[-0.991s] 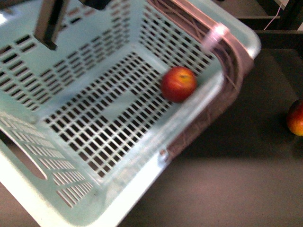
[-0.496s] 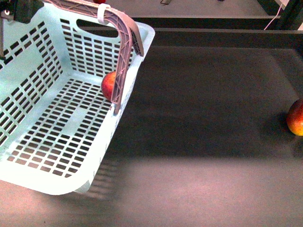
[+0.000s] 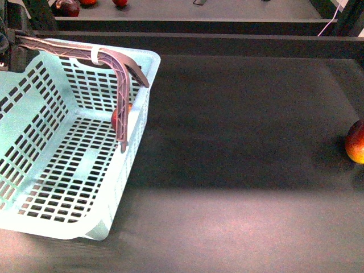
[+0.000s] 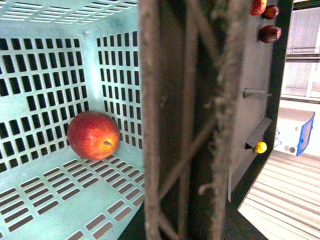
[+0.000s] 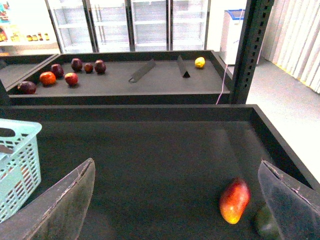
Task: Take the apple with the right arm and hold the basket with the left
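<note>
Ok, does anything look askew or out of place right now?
The basket sits askew, its far rim slanted against the back edge of the table, and the apple lies inside by the wall near the tied handles.

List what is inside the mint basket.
One red apple lies on the basket's slotted floor, beside the wall. In the front view the handles cover most of it. The basket's left part is out of frame.

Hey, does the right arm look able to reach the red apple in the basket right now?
Probably, but only from above. The apple sits against a wall of the basket, behind its raised handles; the top is open. The right gripper hangs open over the table.
</note>
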You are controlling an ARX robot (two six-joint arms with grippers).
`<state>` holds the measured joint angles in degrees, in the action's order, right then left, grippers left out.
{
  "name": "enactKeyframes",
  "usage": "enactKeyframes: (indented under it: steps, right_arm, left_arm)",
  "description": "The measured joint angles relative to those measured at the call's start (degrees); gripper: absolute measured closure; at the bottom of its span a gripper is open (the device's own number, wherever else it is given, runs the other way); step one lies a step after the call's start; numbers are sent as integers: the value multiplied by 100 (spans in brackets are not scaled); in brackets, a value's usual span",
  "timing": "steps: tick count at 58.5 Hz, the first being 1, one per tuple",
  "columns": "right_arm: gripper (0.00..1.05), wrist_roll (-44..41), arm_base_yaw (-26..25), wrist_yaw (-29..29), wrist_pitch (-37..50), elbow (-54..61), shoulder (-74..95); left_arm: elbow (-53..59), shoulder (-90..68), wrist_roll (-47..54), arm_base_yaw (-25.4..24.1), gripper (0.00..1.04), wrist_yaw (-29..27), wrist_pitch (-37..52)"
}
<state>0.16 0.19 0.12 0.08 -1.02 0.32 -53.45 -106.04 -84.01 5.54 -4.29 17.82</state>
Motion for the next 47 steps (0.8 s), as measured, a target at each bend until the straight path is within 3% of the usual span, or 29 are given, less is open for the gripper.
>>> enactKeyframes:
  steps: [7,21,38,47]
  right_arm:
    - [9,0,0,0,0,0,0]
    - [9,0,0,0,0,0,0]
    - [9,0,0,0,0,0,0]
    - [9,0,0,0,0,0,0]
  left_arm:
    - [162,33,-46,-33,97,31,-7]
    - [553,575,-166,-11,56,-133,-79]
    - [1228,2124,-1117,387,7,-1032,-658]
    - [1375,2990,-1578,697,7,-1537,-1294]
